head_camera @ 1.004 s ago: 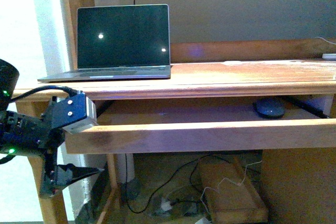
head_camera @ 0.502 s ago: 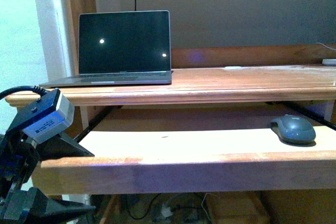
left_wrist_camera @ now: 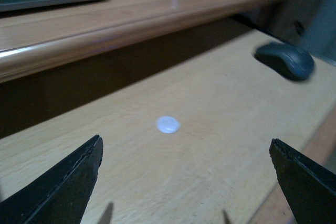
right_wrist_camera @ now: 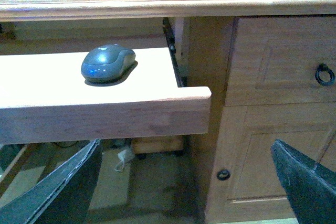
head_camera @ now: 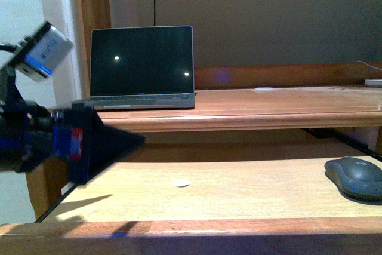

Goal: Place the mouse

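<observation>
While the left gripper (left_wrist_camera: 185,148) and the right gripper (right_wrist_camera: 186,145) both hung spread wide and empty, we saw the mouse (head_camera: 356,177) at the right end of the pull-out tray (head_camera: 239,192), its long axis roughly front to back. It lay well right of the left gripper; we judged the right gripper nearer. Since half a second earlier the tray had slid nearer and the left gripper had risen above it.

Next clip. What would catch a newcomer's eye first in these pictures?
The open laptop with its dark screen stands on the desktop at the left. Lower down, on the pulled-out wooden shelf, a dark grey mouse lies at the right end, with a small white dot near the middle. The left gripper hangs over the shelf's left side, fingers wide apart.
</observation>
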`<action>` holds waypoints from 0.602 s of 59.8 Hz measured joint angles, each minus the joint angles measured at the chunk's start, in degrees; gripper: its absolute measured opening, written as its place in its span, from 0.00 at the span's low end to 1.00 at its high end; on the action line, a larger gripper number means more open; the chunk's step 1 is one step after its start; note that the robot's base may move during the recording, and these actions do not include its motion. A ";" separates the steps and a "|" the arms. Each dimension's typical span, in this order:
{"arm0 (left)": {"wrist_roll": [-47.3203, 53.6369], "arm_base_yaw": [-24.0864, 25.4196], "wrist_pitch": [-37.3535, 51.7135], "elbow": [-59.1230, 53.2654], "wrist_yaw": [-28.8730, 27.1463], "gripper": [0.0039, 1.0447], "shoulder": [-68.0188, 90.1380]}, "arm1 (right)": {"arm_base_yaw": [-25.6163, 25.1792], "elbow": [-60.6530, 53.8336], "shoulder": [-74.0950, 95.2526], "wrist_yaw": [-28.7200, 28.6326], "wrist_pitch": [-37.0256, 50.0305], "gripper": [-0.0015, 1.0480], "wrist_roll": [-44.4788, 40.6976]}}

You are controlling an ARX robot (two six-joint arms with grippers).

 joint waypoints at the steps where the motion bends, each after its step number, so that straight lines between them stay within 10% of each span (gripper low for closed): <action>1: -1.09 0.00 -0.57 -0.39 -2.62 0.93 -0.96 | 0.00 0.00 0.00 0.00 0.00 0.93 -0.02; 12: -6.71 0.11 -5.90 -8.13 -19.45 0.93 -11.43 | 0.00 0.00 0.00 0.00 0.00 0.93 0.00; 36: -16.85 -2.40 -20.90 -25.97 -27.30 0.93 -46.18 | 0.00 0.00 0.00 0.00 0.00 0.93 0.00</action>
